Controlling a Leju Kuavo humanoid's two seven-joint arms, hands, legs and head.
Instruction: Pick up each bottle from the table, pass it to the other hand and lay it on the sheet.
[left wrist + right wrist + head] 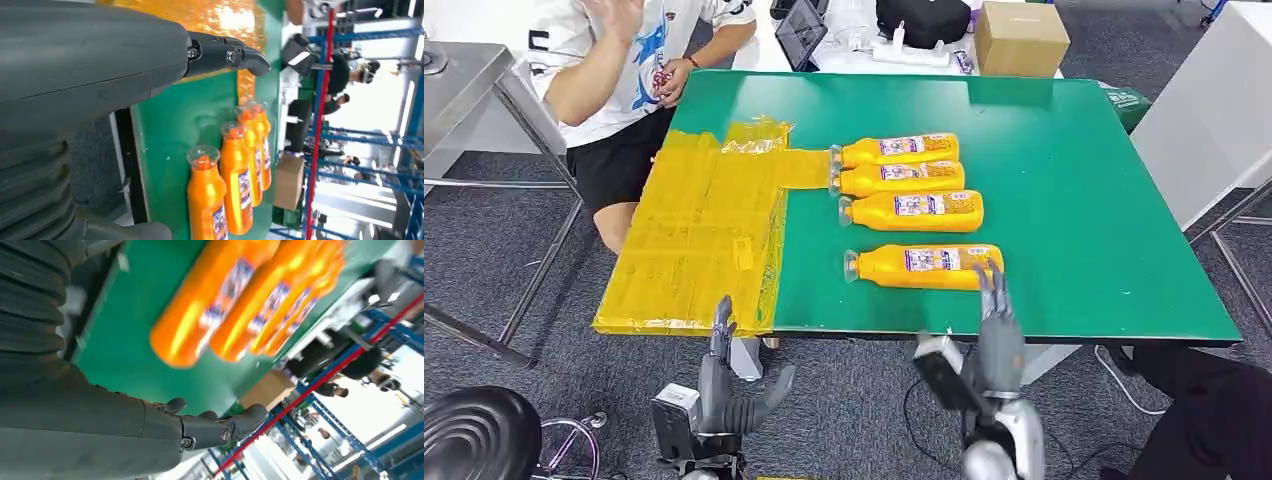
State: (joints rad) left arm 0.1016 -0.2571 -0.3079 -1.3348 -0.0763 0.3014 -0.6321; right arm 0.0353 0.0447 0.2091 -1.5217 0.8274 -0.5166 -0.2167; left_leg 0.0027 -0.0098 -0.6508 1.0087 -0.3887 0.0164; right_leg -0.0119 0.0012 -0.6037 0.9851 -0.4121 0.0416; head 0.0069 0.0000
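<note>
Nearest orange juice bottle (pixel 924 266): long axis parallel to surface (pixel 1084 230) near edge; empty, spread right robot hand (pixel 994 300) at its base; left robot hand (pixel 724 385) empty, farther.

The room is bright, with soft, even light from above. The green counter (pixel 1074 200) shows clear and sharp in the head view. The yellow sheet (pixel 225 17) shines with white glare in the left wrist view. In the right wrist view the orange bottles (pixel 220 295) look smeared and blurry. Behind the bottles, the far windows glow washed-out white.
</note>
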